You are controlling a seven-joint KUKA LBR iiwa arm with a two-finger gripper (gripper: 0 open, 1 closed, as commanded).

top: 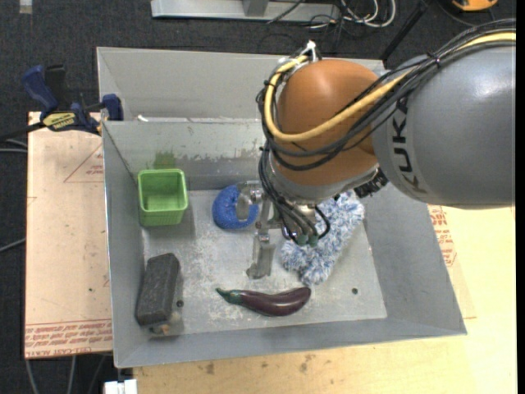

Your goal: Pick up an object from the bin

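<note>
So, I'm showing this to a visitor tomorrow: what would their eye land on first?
The arm's orange wrist cover dominates, reaching in from the right over the middle of the bin, with the gripper low inside it. Just in front lies a purple aubergine by the front wall, and a bright green square cup stands at the left.

1. I see the bin (189,80) as matt grey sheet metal, its floor scuffed and dusted pale.
2. The green tub (162,197) at left looks like smooth plastic.
3. The dark grey block (157,290), near left, looks rough and matt, like sponge.
4. The purple aubergine (271,301), near side, is smooth and glossy.
5. The blue-and-white cloth (332,236) at right is shaggy.
6. The wrist's orange cover (324,113) shines smoothly.
</note>
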